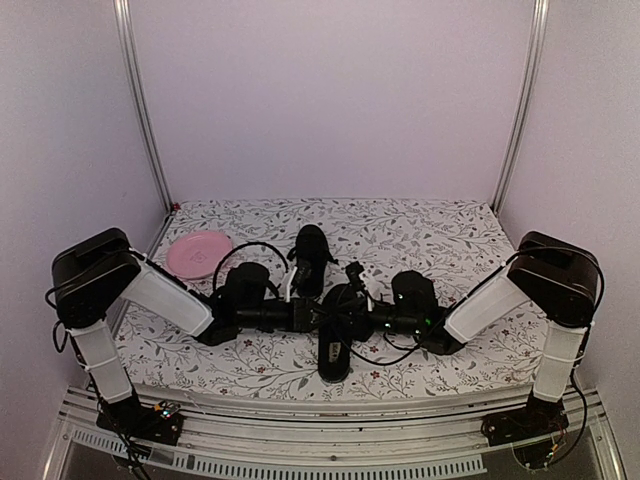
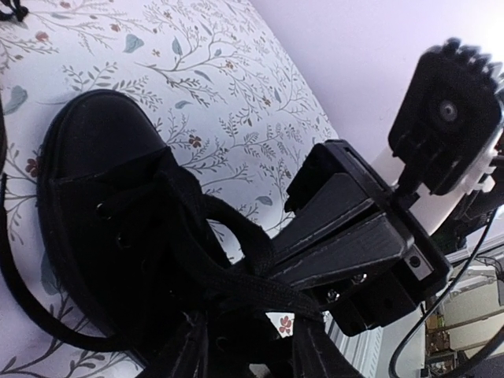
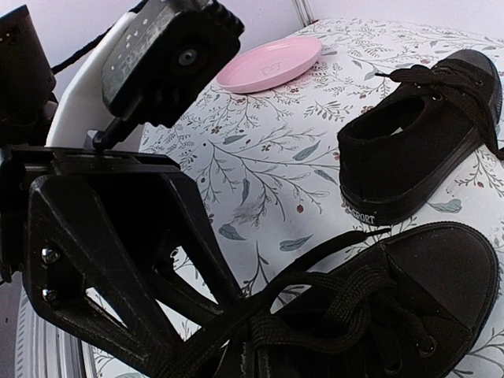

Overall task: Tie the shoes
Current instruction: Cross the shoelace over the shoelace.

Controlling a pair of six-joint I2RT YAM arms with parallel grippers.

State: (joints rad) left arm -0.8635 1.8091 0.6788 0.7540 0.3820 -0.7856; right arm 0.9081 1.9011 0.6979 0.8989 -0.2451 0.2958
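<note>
**A:** Two shoes, and we count no finished bow on either. The near shoe (image 1: 335, 358) lies mid-table on the floral cloth (image 1: 450, 240), between the two arms.

**B:** Where do we have the tools?

**A:** Both meet over the near shoe's laces (image 2: 236, 276). The right gripper (image 2: 277, 262) is pressed closed, its tips down among the crossed strands. We cannot tell whether a strand is pinched between them. The left gripper (image 1: 318, 317) sits opposite, at the same tangle, and its jaws stand part open.

**B:** And the other one?

**A:** The far shoe (image 1: 311, 256) lies to the right of the pink plate (image 1: 197, 254), with no gripper near it. One of its laces curls loose toward the plate.

**B:** So what is left for us?

**A:** Nearly everything, we judge. The near laces are crossed, but one end trails slack over the cloth, so the knot and bow remain. After that we have the whole job again on the far shoe.
</note>
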